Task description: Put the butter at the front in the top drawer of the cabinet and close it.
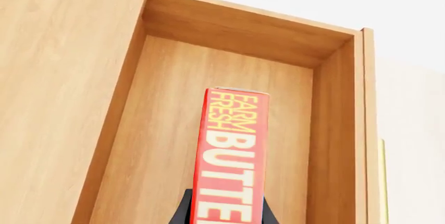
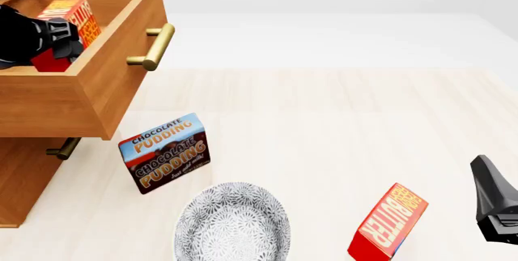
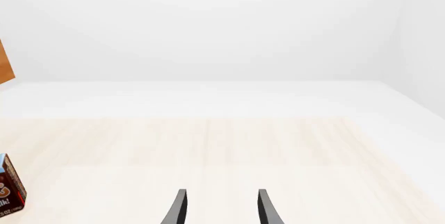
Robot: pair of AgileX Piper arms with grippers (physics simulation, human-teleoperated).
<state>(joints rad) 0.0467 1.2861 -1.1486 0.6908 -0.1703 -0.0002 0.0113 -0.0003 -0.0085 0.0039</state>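
Note:
My left gripper point(image 2: 58, 37) is shut on a red butter carton point(image 2: 79, 19) and holds it upright inside the open top drawer point(image 2: 121, 76) of the wooden cabinet point(image 2: 24, 179). In the left wrist view the carton point(image 1: 233, 151) stands between my dark fingers point(image 1: 182, 211) above the drawer's floor point(image 1: 167, 130); I cannot tell if it touches the floor. A second, like butter carton point(image 2: 389, 221) stands tilted on the table at the front right. My right gripper point(image 2: 495, 205) is open and empty beside that carton; its fingers point(image 3: 178, 208) point over bare table.
The drawer's brass handle point(image 2: 152, 45) juts toward the table's middle. A chocolate pudding box point(image 2: 166, 152) stands below the drawer front, also in the right wrist view point(image 3: 8, 190). A grey patterned bowl point(image 2: 233, 224) sits at the front. A lower drawer handle point(image 2: 63, 149) shows under the open drawer.

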